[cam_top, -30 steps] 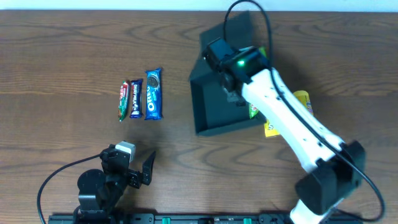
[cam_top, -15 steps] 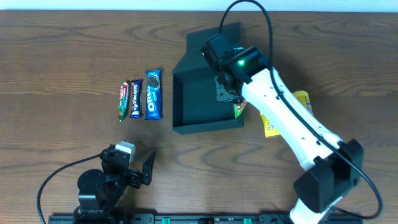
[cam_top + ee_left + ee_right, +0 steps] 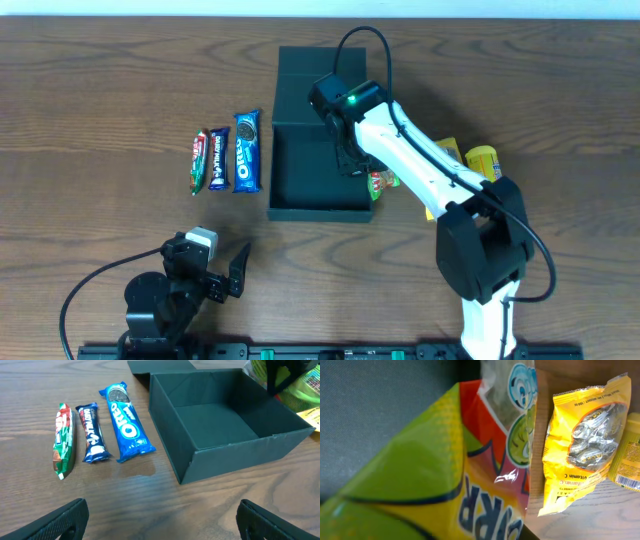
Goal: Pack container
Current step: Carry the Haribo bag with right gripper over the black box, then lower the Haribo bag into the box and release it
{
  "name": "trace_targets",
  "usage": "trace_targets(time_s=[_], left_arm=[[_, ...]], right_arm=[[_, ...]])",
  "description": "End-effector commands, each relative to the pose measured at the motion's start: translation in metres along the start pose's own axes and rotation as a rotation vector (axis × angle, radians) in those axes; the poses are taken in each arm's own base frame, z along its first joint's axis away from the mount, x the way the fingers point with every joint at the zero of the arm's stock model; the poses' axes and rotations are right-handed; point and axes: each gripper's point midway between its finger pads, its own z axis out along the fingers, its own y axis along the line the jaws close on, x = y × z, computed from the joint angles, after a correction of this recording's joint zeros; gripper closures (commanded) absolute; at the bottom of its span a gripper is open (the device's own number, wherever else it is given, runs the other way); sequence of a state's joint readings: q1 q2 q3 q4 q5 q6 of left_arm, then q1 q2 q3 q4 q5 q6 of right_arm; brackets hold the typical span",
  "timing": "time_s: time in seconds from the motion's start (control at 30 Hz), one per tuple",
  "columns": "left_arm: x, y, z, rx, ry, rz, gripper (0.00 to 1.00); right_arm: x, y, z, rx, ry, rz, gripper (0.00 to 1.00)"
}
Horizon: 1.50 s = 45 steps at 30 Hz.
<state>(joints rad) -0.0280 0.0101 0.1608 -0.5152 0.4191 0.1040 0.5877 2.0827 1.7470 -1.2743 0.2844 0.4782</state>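
The container (image 3: 320,211), a dark teal square box with its flap lid open at the back, sits mid-table; it also shows in the left wrist view (image 3: 235,455) and the right wrist view (image 3: 380,405). My right gripper (image 3: 352,157) is at its right wall. A green, yellow and red snack packet (image 3: 383,183) is at that gripper by the wall. In the right wrist view the packet (image 3: 420,470) hides the fingers, so their state cannot be told. My left gripper (image 3: 230,274) is open and empty near the front edge (image 3: 162,517).
Three bars lie in a row left of the box: a green-red bar (image 3: 199,162), a dark blue bar (image 3: 217,160) and a blue Oreo pack (image 3: 247,151). A yellow sweets packet (image 3: 585,440) and another yellow pack (image 3: 485,161) lie right of the box.
The container has slid left and turned square to the table, together with my right gripper and the green packet. The left arm has not moved.
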Motion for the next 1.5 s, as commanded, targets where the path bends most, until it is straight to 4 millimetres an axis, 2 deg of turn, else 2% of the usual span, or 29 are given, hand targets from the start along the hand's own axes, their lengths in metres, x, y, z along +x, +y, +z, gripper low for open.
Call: trace_targets(time_s=[0.0,0.2,0.37,0.5,0.63,0.73,0.8,0.9,1.0,1.1,1.3,1.47], left_arm=[[0.006,-0.001,0.002,0.009,0.009,-0.012,0.05],[0.006,-0.001,0.002,0.009,0.009,-0.012,0.04],[0.006,-0.001,0.002,0.009,0.009,-0.012,0.05],[0.006,-0.001,0.002,0.009,0.009,-0.012,0.05],[0.006,-0.001,0.002,0.009,0.009,-0.012,0.04],[0.006,-0.001,0.002,0.009,0.009,-0.012,0.04],[0.006,-0.001,0.002,0.009,0.009,-0.012,0.05],[0.006,-0.001,0.002,0.009,0.009,-0.012,0.05],[0.006,-0.001,0.002,0.009,0.009,-0.012,0.05],[0.006,-0.001,0.002,0.009,0.009,-0.012,0.04],[0.006,-0.001,0.002,0.009,0.009,-0.012,0.05],[0.006,-0.001,0.002,0.009,0.009,-0.012,0.05]], right_arm=[[-0.003,-0.004,0.0,0.022,-0.014,-0.004,0.99],[-0.001,-0.009,-0.003,0.041,-0.006,-0.034,0.99],[0.001,-0.032,-0.016,0.146,-0.006,-0.051,0.99],[-0.002,-0.031,-0.032,0.132,-0.029,-0.049,0.99],[-0.014,-0.018,-0.071,0.083,-0.128,-0.069,0.99],[-0.022,0.004,-0.11,0.031,-0.252,-0.152,0.99],[-0.024,0.02,-0.129,0.001,-0.32,-0.222,0.99],[-0.018,0.047,-0.142,-0.042,-0.367,-0.249,0.99],[-0.004,0.064,-0.141,-0.073,-0.346,-0.189,0.98],[0.004,0.07,-0.136,-0.077,-0.327,-0.128,0.98],[0.02,0.059,-0.103,-0.026,-0.207,0.025,0.98],[0.025,0.075,-0.075,-0.02,-0.129,0.016,0.98]])
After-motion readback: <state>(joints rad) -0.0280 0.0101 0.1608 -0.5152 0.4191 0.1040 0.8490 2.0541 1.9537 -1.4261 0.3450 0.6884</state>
